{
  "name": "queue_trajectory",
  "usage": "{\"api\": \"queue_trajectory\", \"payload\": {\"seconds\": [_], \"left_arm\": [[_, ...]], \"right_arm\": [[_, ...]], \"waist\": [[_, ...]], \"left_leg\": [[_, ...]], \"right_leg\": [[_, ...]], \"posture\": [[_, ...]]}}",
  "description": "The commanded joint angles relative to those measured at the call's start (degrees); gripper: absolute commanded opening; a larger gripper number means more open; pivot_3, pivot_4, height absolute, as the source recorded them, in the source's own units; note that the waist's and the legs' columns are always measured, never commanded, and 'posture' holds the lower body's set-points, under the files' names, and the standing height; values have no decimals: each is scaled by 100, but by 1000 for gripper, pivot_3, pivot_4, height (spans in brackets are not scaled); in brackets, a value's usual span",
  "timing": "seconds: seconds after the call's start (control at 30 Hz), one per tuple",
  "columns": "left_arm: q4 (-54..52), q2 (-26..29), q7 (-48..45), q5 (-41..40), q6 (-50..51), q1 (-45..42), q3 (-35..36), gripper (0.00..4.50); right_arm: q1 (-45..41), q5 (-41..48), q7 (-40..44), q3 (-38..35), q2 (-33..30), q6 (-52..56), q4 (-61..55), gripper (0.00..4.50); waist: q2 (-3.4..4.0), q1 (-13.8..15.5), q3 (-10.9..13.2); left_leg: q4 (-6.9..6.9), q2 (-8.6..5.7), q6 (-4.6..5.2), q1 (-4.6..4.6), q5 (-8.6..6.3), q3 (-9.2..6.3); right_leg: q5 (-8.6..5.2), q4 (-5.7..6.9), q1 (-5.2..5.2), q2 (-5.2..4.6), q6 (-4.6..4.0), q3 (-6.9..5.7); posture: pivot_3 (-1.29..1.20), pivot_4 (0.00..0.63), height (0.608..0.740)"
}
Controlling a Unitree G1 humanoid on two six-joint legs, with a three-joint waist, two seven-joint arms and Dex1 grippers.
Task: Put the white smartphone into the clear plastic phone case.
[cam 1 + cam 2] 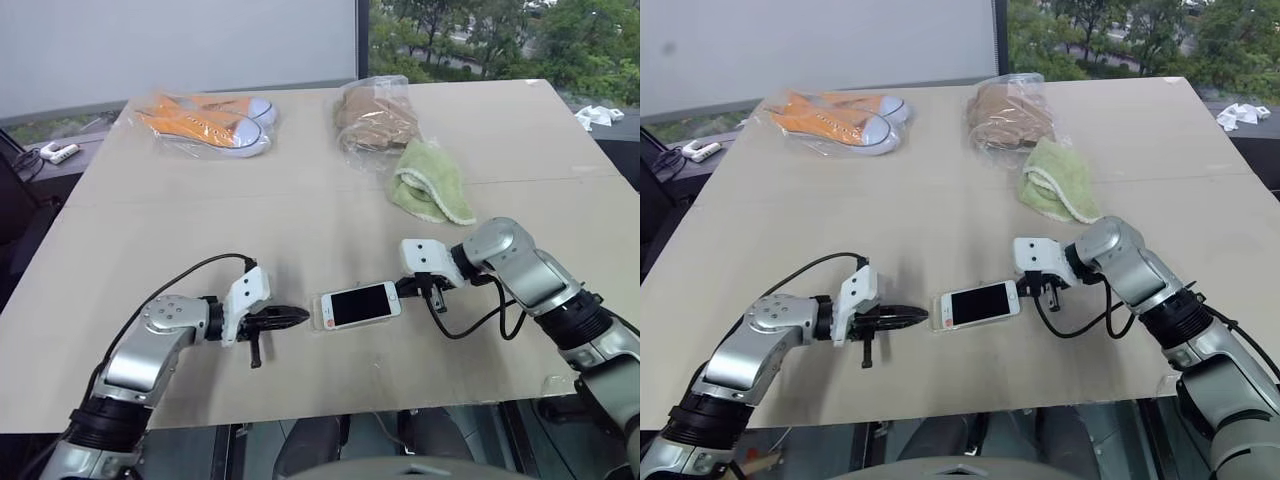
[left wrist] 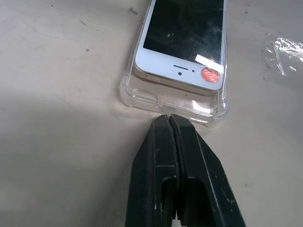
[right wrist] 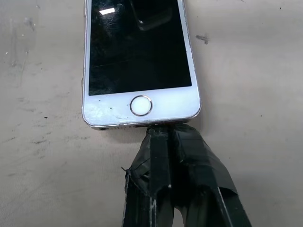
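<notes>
The white smartphone [image 1: 358,304] lies screen up near the table's front middle. Its earpiece end [image 2: 180,73] rests in the clear plastic phone case [image 2: 142,97], raised a little above the case's end wall. My left gripper [image 1: 303,316] is shut, and its tips [image 2: 169,118] touch the outside of that end of the case. From the other side my right gripper [image 1: 403,290] is also shut. Its taped tips [image 3: 163,130] press against the phone's home-button end [image 3: 141,105]. Nothing is held between the fingers of either gripper.
At the back of the table lie orange shoes [image 1: 205,122] in a clear bag, a brown item in a plastic bag [image 1: 375,115] and a green cloth piece [image 1: 432,182]. A scrap of crinkly plastic [image 2: 284,49] lies beside the phone. The table's front edge [image 1: 300,415] is close.
</notes>
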Motion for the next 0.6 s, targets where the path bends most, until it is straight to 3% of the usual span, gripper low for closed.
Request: {"api": "queue_trajectory", "payload": {"seconds": [0.03,0.27,0.6], "left_arm": [[106,-277,208,224,81,-138,-438,0],[416,-835,305,423,103,-652,-718,0],[899,-1639,265,756,58,-1225,-1002,0]], "right_arm": [[-100,17,20,95,147,17,-204,60],[-105,-44,-1,88,173,35,-141,60],[-95,-282,-161,-19,209,286,-16,60]], "waist": [[3,18,-2],[21,80,-15],[25,207,-18]], "left_leg": [[1,-2,0,0,0,-2],[7,-44,10,1,11,-38],[6,-103,45,91,35,-129]], "right_leg": [[0,0,2,-2,0,-2],[0,5,20,-39,2,-34],[1,-26,162,-56,18,-105]], "posture": [[0,150,740],[0,150,740],[0,150,740]]}}
